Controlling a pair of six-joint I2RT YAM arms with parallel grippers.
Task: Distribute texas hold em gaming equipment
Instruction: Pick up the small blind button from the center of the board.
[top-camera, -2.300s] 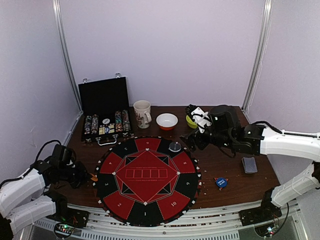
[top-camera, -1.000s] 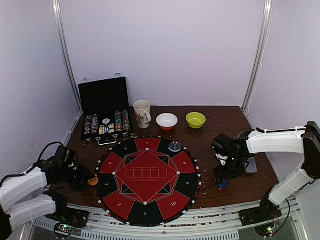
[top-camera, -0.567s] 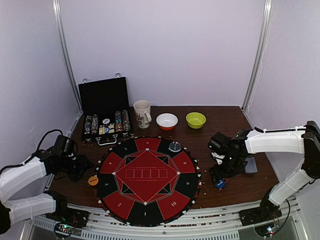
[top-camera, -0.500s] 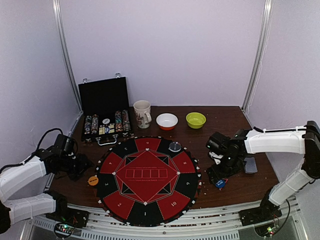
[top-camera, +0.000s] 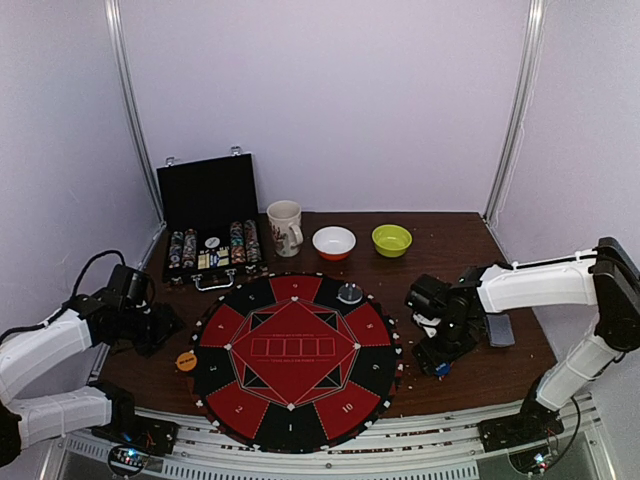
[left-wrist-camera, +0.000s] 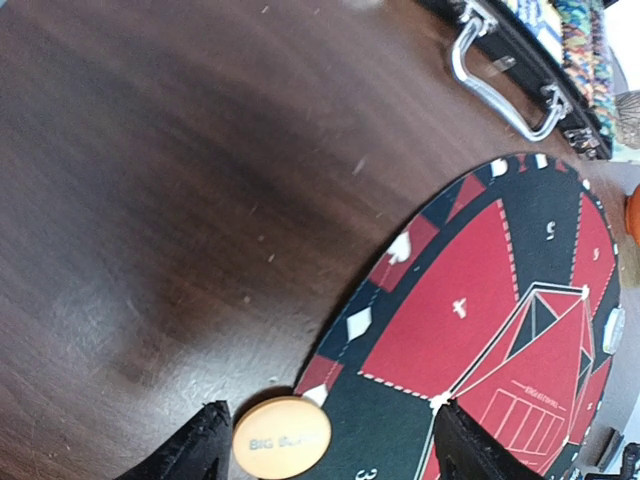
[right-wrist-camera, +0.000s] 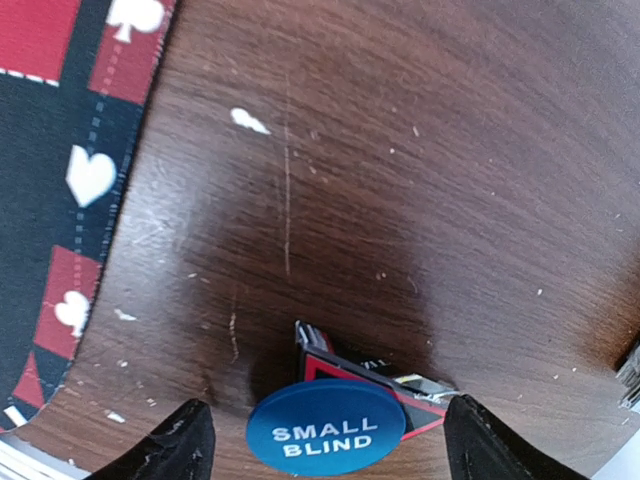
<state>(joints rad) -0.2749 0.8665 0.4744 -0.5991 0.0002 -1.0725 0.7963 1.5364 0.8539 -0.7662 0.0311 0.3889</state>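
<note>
Orange marker disc is lying on dark wooden table at the round red-and-black mat's rim, between the left gripper's wide-spread fingers; the right gripper, also wide, is straddling a blue disc overlapping a red-black triangle marker, bare wood beyond

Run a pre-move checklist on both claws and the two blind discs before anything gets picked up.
1. Left claw open: ok, jaws wide and nothing held.
2. Orange disc inside the left claw's span: ok, though off-centre, close to one side.
3. Orange disc clear of the mat: cannot tell, it lies right at the rim.
4. Right claw open: ok.
5. Blue disc centred in the right claw's span: ok.
6. Blue disc free to lift alone: not ok, it rests on the red-black triangle marker, which pokes out beyond it.
</note>
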